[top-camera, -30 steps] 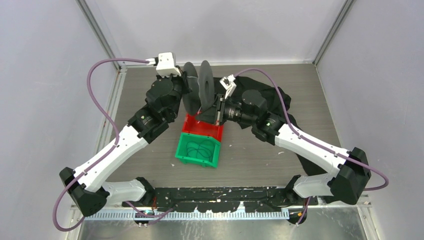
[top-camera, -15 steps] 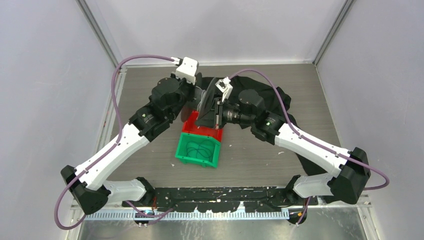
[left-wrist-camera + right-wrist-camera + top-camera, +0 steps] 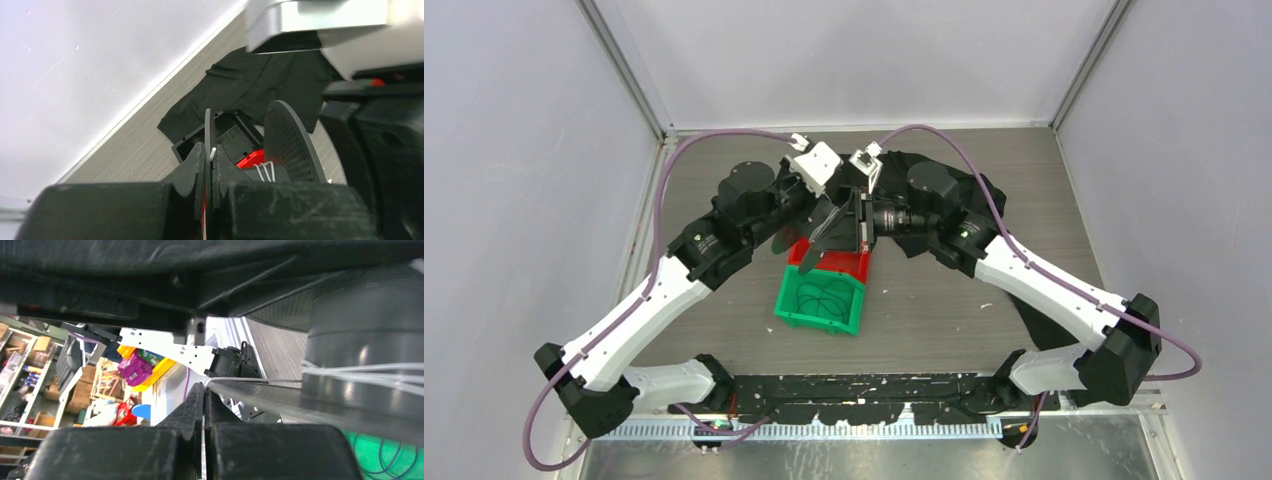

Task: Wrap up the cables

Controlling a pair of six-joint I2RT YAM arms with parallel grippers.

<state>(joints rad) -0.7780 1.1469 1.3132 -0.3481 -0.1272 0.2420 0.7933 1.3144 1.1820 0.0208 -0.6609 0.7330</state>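
A black spool (image 3: 828,226) with two round flanges hangs between both grippers above the red bin (image 3: 832,263). My left gripper (image 3: 210,152) is shut on the thin edge of one flange (image 3: 207,125), with the white cable's end (image 3: 213,151) pinched beside it. A few turns of white cable (image 3: 265,171) lie on the hub, next to the perforated flange (image 3: 289,145). My right gripper (image 3: 204,390) is shut on the white cable (image 3: 250,381), which runs taut to the grey hub (image 3: 370,340) and its wraps (image 3: 372,376).
A green bin (image 3: 821,300) holding dark cable loops sits in front of the red bin. A black bin (image 3: 235,131) and a black cloth (image 3: 969,195) lie behind and to the right. Purple hoses arc over both arms.
The left wrist has swung right and down, closer to the right gripper. The spool has turned from upright to tilted and sunk lower, towards the red bin.
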